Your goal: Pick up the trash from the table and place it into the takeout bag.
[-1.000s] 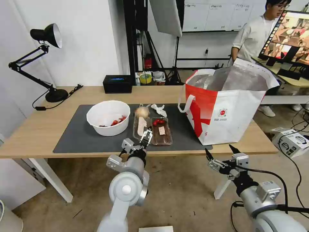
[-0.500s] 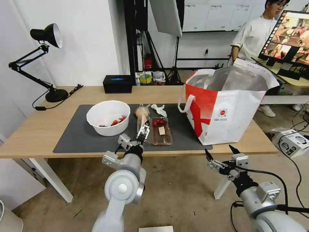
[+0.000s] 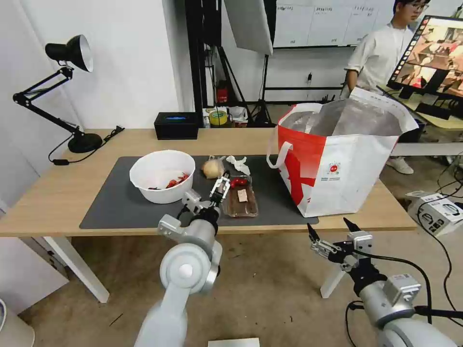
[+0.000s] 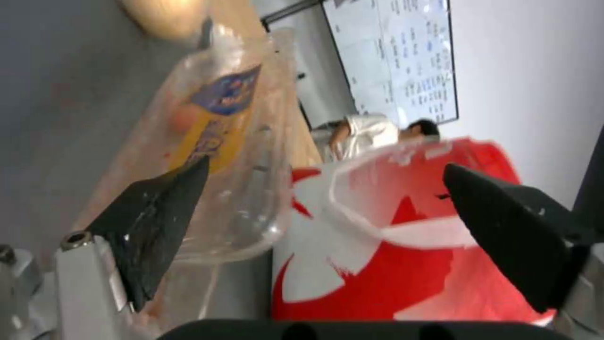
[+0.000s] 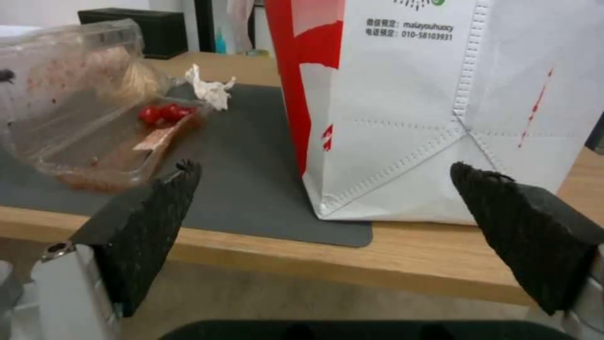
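left gripper (image 3: 220,189) at the clear tray (image 3: 239,196), fingers spread, gripping nothing.
tray sits mid-mat on the table (image 3: 58,193), lid raised, between bowl (image 3: 162,176) and bag (image 3: 342,159). right gripper (image 3: 329,235) spread wide, low, near side of table edge.

On the grey mat (image 3: 120,207), bowl (image 3: 162,176), onion-like ball (image 3: 212,168), tissue (image 3: 238,164) and open clear tray (image 3: 241,196) are lying beside the standing takeout bag (image 3: 337,164).

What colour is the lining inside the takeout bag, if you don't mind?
Silver foil, seen best in the head view at the takeout bag's open top.
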`<state>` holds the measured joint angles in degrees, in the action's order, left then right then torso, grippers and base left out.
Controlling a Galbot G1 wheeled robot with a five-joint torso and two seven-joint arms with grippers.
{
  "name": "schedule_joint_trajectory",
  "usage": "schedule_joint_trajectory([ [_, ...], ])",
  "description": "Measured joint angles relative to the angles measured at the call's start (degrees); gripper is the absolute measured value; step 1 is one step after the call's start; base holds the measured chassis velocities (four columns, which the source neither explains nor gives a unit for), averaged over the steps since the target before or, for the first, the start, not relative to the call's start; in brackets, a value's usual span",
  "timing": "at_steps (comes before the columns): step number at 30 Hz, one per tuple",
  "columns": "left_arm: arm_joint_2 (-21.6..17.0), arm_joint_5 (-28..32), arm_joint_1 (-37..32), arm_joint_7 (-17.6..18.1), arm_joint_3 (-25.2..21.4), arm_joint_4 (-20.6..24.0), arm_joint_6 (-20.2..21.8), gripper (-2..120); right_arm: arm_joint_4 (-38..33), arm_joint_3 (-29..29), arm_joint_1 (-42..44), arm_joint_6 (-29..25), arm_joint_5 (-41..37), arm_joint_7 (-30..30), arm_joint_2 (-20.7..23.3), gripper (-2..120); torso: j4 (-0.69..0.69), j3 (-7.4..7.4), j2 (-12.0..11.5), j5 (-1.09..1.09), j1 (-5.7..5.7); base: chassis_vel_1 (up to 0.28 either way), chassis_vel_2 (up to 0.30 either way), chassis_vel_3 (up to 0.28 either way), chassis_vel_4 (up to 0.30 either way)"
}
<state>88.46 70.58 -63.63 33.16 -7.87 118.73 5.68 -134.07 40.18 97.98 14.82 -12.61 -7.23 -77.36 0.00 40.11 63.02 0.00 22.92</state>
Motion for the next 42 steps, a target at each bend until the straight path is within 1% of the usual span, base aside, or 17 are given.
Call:
schedule_joint_trajectory([
  [5,1.22,-0.30,1.31,-0.02,3.01,-2.15,0.28,100,-0.48,0.77,0.92,-0.82,0.01,-0.01,-0.69,100,0.00,0.00,0.00,0.00,0.00,0.000,0.000,0.000,0.000],
  [10,1.40,-0.28,2.75,0.41,4.30,-3.26,1.47,100,-0.70,1.33,1.42,-1.20,0.02,-0.02,-1.45,100,-0.01,0.00,0.00,0.00,0.00,0.000,0.000,0.000,0.000],
  [17,-1.28,0.41,3.25,-0.50,4.07,-2.58,4.41,100,-0.96,2.14,2.41,-1.83,0.11,-0.02,-2.52,100,0.00,0.00,0.00,0.00,0.00,0.000,0.000,0.000,0.000],
  [19,-3.06,0.37,3.34,-3.00,3.37,-1.56,7.61,100,-1.05,2.20,2.73,-2.20,0.21,-0.02,-2.77,100,0.00,0.00,0.00,0.00,0.00,0.000,0.000,0.000,0.000],
  [21,-3.64,0.31,3.38,-3.95,3.21,-1.23,8.56,100,-1.08,2.22,2.77,-2.23,0.22,-0.02,-2.79,100,0.00,0.00,0.00,0.00,0.00,0.000,0.000,0.000,0.000],
  [23,-7.46,-4.17,4.01,-9.71,3.86,-0.73,10.90,99,-1.12,2.27,2.61,-2.21,-0.18,0.16,-2.56,100,0.00,0.00,0.00,0.00,-0.01,0.000,0.000,0.000,0.000],
  [24,-7.46,-4.17,4.01,-9.71,3.86,-0.73,10.90,99,-1.12,2.27,2.61,-2.21,-0.18,0.16,-2.56,100,0.00,0.00,0.00,0.00,-0.01,0.000,0.000,0.000,0.000],
  [27,-13.54,-12.62,6.34,-16.05,5.30,-1.31,13.04,89,-1.09,2.48,1.57,-0.45,-6.04,2.31,-0.18,100,0.01,0.00,0.00,-0.01,-0.01,0.000,0.000,0.000,0.000],
  [28,-13.54,-12.62,6.34,-16.05,5.30,-1.31,13.04,89,-1.09,2.48,1.57,-0.45,-6.04,2.31,-0.18,100,0.01,0.00,0.00,-0.01,-0.01,0.000,0.000,0.000,0.000],
  [31,-18.79,-19.85,9.66,-21.68,7.02,-3.45,13.16,74,-0.86,2.40,0.21,1.76,-16.88,5.38,2.98,100,0.00,0.00,0.00,-0.01,-0.01,0.000,0.000,0.000,0.000],
  [32,-18.79,-19.85,9.66,-21.68,7.02,-3.45,13.16,74,-0.86,2.40,0.21,1.76,-16.88,5.38,2.98,100,0.00,0.00,0.00,-0.01,-0.01,0.000,0.000,0.000,0.000],
  [33,-20.45,-22.69,10.70,-23.84,7.97,-4.55,12.69,69,-0.62,2.28,-0.51,2.14,-20.85,6.32,3.94,100,0.00,0.00,0.00,-0.01,-0.01,0.000,0.000,0.000,0.000],
  [35,-21.07,-23.83,11.09,-24.69,8.33,-5.04,12.46,65,-0.54,2.22,-0.82,2.22,-22.41,6.63,4.28,100,0.00,0.00,0.00,0.00,-0.01,0.000,0.000,0.000,0.000],
  [37,-24.02,-28.91,13.10,-28.82,10.41,-7.89,11.01,54,0.00,2.01,-2.45,2.38,-29.98,8.00,6.01,100,0.00,0.00,0.00,0.00,0.00,0.000,0.000,0.000,0.000],
  [38,-24.63,-30.55,13.63,-30.12,10.95,-8.94,10.62,48,0.27,2.01,-3.05,2.38,-31.86,8.20,6.57,100,0.01,0.00,0.00,-0.01,0.00,0.000,0.000,0.000,0.000],
  [39,-24.63,-30.55,13.63,-30.12,10.95,-8.94,10.62,48,0.27,2.01,-3.05,2.38,-31.86,8.20,6.57,100,0.01,0.00,0.00,-0.01,0.00,0.000,0.000,0.000,0.000],
  [42,-25.13,-33.93,14.67,-32.22,12.53,-11.78,9.67,36,1.25,2.08,-4.78,2.38,-35.16,8.31,8.33,100,0.00,0.01,0.00,-0.01,0.00,0.000,0.000,0.000,0.000],
])
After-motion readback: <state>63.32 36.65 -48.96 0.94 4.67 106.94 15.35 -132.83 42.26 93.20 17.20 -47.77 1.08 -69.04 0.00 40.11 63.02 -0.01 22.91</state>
